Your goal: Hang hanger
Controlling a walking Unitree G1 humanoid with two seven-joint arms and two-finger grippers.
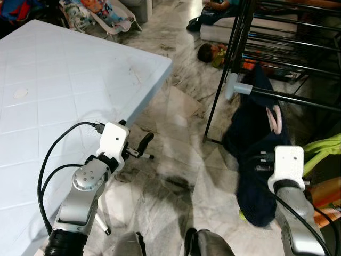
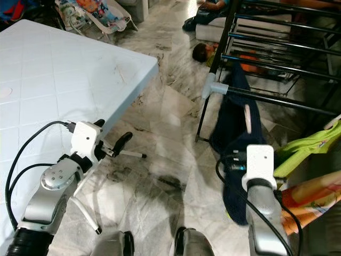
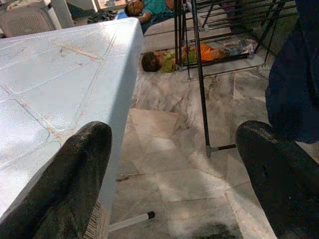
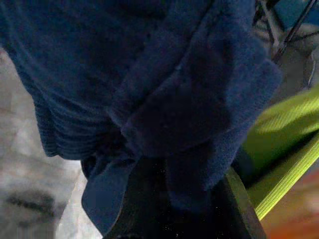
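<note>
Right gripper (image 4: 169, 199): it was pressed into the dark blue garment (image 1: 256, 160). In the right wrist view the black fingers (image 4: 149, 209) were wrapped in blue folds, and cloth sat bunched between them, so the grip was closed on the garment. From the head views the fingertips were hidden behind the white wrist housing and the fabric.

Hanger (image 1: 275, 118): a pale pink curve showed against the garment, at about 12 o'clock from the right wrist. The rest of it was buried in cloth. Whether its hook was over a rail could not be told.

Dark blue garment: it draped from the right gripper down toward the marble floor (image 1: 181, 160). Its lower edge was partly covered by the right arm.

Drying rack: black bars, cut off at the top and right edges of the picture. A grey joint piece (image 1: 237, 87) sat on the rail at 10 o'clock from the hanger.

Left gripper (image 3: 174, 169): fingers spread wide with nothing between them, held beside the corner of the light blue table (image 1: 64, 90), well apart from the rack.

Lime green cloth (image 2: 309, 149): at 3 o'clock from the garment, partly cut off by the frame.

Person on floor (image 1: 210, 53): lying beyond the rack at 12 o'clock, partly screened by its bars.
</note>
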